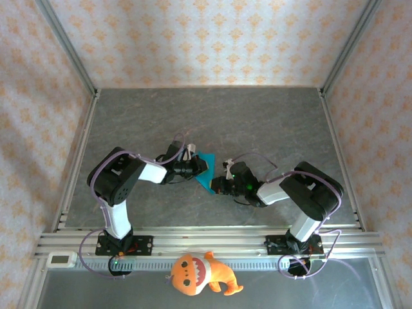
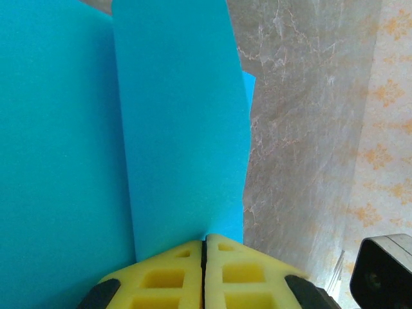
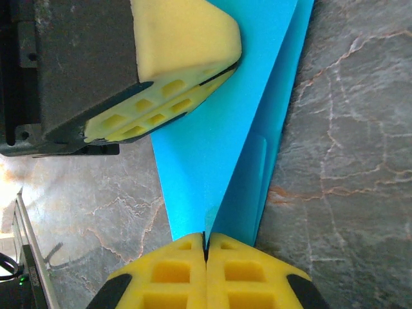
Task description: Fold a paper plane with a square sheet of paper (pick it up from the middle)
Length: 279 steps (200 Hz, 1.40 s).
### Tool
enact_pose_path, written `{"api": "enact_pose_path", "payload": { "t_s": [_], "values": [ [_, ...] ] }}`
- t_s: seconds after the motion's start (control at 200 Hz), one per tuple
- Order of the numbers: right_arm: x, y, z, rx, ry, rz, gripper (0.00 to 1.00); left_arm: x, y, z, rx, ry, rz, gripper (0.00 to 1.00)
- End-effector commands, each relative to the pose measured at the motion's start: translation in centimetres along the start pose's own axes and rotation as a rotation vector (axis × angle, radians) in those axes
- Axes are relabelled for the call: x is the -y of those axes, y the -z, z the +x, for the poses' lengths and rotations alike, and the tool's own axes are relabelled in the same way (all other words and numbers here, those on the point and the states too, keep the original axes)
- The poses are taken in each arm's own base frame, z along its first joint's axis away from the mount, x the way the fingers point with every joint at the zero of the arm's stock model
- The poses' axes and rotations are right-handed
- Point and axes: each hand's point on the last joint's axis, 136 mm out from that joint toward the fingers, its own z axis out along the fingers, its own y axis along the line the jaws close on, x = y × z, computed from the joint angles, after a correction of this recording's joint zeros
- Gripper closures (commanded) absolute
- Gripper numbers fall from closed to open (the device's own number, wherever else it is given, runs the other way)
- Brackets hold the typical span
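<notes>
While the left gripper pinches the blue paper, the right gripper clamps it too.

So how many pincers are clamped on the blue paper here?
2. The left pincer is shut on the paper at its wider part; the right pincer is shut on its narrower end.

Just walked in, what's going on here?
Both arms are on one blue paper sheet at the middle of the table. The left gripper and right gripper are each shut on it from opposite sides. The sheet shows folded layers, not yet a finished plane. An orange plush toy lies near the arm bases.
</notes>
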Motion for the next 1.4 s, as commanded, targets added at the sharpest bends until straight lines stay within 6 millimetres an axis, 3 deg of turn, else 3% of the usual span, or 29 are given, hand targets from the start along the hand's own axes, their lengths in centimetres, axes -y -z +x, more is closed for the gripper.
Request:
{"api": "enact_pose_path", "payload": {
  "t_s": [0.0, 0.245, 0.515, 0.686, 0.776, 0.896, 0.946, 1.191, 1.391],
  "values": [
    [2.1, -0.3, 2.2, -0.082, -0.027, 0.079, 1.0, -4.1, -0.5, 0.7, -0.017, -0.002, -0.165, 0.92],
    [0.9, 0.2, 1.4, -0.064, -0.04, 0.052, 0.95, -5.1, -0.5, 1.1, -0.038, -0.022, -0.211, 0.93],
    [-1.2, 2.2, -0.6, 0.008, -0.048, 0.039, 0.69, -4.7, -0.7, 1.1, -0.044, -0.034, -0.206, 0.93],
    [-1.8, 3.3, -2.4, 0.072, -0.075, 0.044, 0.64, -4.4, -0.8, 1.2, -0.045, -0.041, -0.196, 0.93],
    [-3.0, 3.0, -2.8, 0.059, -0.081, -0.003, 0.67, -5.2, -1.2, 1.6, -0.06, -0.032, -0.212, 0.93],
    [-4.6, 2.0, -2.8, 0.003, -0.079, -0.061, 0.91, -5.0, -1.2, 1.7, -0.063, -0.035, -0.205, 0.93],
    [-4.9, 1.5, -2.8, -0.016, -0.079, -0.071, 0.96, -5.0, -1.3, 1.7, -0.064, -0.035, -0.203, 0.93],
    [-3.2, -0.7, -2.6, -0.064, -0.097, 0.013, 1.0, -5.1, -1.2, 1.8, -0.064, -0.032, -0.201, 0.93],
    [-0.6, -1.9, -1.4, -0.125, -0.114, 0.116, 1.0, -5.0, -1.2, 1.8, -0.064, -0.033, -0.201, 0.93]
  ]
}}
